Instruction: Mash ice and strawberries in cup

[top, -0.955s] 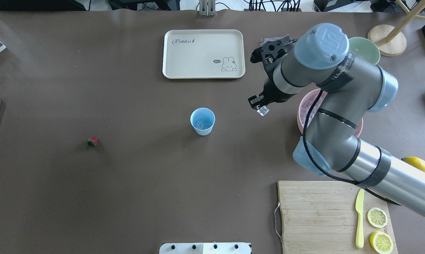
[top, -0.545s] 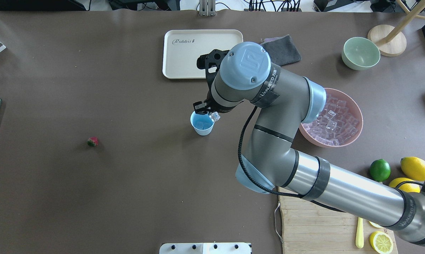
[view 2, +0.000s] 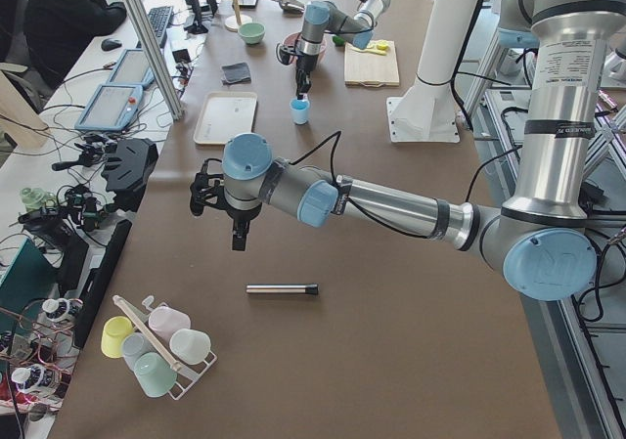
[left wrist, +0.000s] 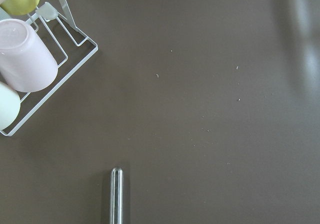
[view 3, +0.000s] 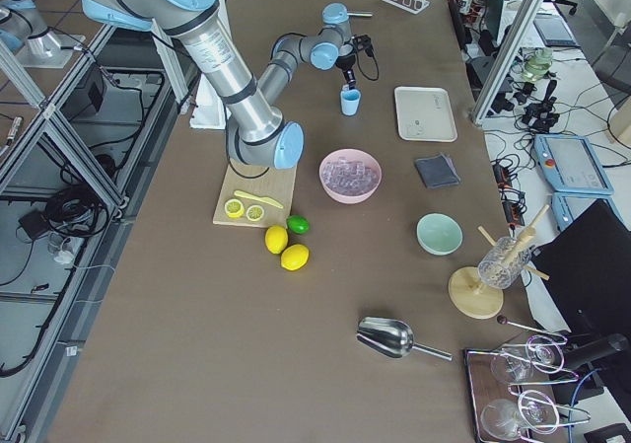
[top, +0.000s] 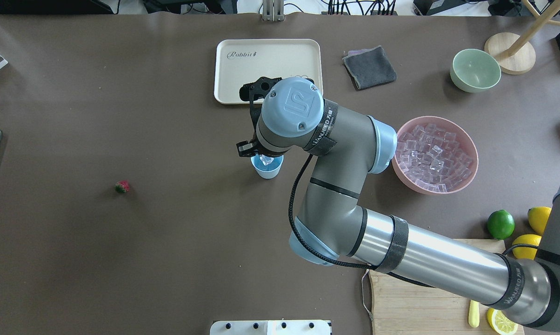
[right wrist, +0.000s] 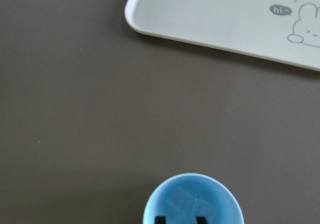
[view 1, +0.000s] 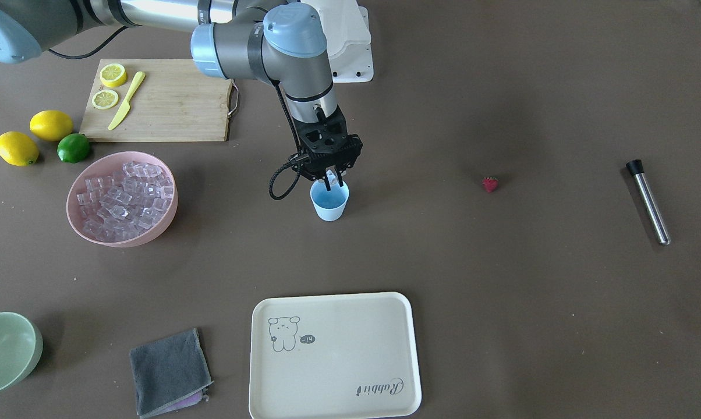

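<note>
The pale-blue cup (top: 270,170) stands mid-table and also shows in the front view (view 1: 329,205). The right wrist view shows it (right wrist: 192,204) with two ice cubes (right wrist: 178,200) inside. My right gripper (top: 263,158) hangs just over its mouth, opening to let go of one ice cube (view 1: 331,182). More ice (top: 431,151) fills the pink bowl (top: 475,163). The strawberry (top: 122,186) lies alone far to the left. My left gripper (view 2: 239,241) shows only in the exterior left view, above bare table, and I cannot tell whether it is open or shut.
A steel rod (view 1: 650,203) lies near the left gripper, beside a cup rack (left wrist: 30,59). A cream tray (top: 261,65), grey cloth (top: 369,67) and green bowl (top: 475,70) sit at the back. Cutting board (view 1: 164,102), lemons (view 1: 50,124) and lime (top: 500,224) are on the right.
My right arm has swung left from the pink bowl, carrying the ice cube, and is now letting it go over the cup's mouth. The strawberry and cup have not moved.
</note>
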{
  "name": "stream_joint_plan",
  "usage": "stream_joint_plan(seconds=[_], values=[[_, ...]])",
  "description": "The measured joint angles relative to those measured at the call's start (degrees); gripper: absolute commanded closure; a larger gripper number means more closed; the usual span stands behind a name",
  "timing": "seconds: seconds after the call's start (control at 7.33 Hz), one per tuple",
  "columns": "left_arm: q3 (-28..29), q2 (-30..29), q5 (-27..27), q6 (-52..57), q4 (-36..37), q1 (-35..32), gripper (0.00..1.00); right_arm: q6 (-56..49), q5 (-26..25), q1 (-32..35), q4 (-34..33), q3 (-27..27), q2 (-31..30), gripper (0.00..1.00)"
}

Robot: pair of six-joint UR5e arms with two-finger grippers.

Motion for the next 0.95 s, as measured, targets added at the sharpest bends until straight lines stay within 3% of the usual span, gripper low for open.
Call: stream_joint_plan(seconds=[0.14,0.55,0.68,0.95], values=[[0.0,0.0,0.0,0.0,0.0,0.0,0.02,0.3,-0.7,0.0,1.3,-0.2,-0.1,0.01],[-0.1,-0.1,0.1,-0.1,0.1,0.2,0.02,2.1,-0.7,2.2,1.4,0.8,-1.3,0.00],[-0.3,-0.5,0.2,-0.5,0.1,0.7,0.02,2.1,1.2,5.1,0.1,3.5,-4.2,0.00],[-1.2,-3.1,1.5,-3.1,0.0,5.0,0.02,0.5,13.0,17.1,-0.9,7.9,-12.6,0.00]])
